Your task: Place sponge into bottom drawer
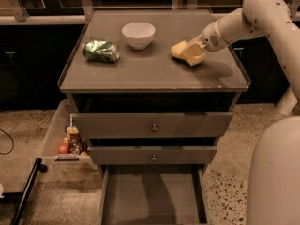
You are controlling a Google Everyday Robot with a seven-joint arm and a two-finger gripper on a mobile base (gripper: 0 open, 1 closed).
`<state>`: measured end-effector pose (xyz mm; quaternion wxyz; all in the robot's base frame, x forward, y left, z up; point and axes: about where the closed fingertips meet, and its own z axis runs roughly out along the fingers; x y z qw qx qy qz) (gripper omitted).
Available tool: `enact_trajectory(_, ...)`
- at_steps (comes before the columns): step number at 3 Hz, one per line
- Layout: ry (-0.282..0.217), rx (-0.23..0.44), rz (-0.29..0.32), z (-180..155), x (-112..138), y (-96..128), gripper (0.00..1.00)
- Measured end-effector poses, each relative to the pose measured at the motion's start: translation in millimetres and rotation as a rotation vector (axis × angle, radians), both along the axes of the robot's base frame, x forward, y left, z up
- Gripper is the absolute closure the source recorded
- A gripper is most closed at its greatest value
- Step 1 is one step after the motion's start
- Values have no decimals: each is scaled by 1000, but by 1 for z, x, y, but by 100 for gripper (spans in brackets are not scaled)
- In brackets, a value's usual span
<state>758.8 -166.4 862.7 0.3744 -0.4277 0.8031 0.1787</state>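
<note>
sponge: the sponge [179, 49] sits on the right side of the cabinet top [154, 74], nowhere near where it's meant to go
gripper: the gripper [194, 53] is right at the sponge's right end, arm reaching in from the right
fingers: they look pinched narrow on the sponge, but pads and sponge are the same yellow, so not 100% sure
drawer: the drawer [154, 205] is pulled out at the bottom, nothing in it
done: drawer open, grab looks made
left: lift, carry down, drop it in
other stuff: bowl [138, 34] and can [101, 51] are well clear to the left
</note>
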Motion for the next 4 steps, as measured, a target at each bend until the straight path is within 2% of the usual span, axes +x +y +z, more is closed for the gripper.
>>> enact_trajectory(1,-34,0,45,19,-26,0,100)
enact_trajectory(2,-56,8,65,29,-60,-15,100)
enact_trajectory(3,-44,11,81,25,-105,-36,100)
enact_trajectory(4,-32,-6,129,17,-159,-52,100)
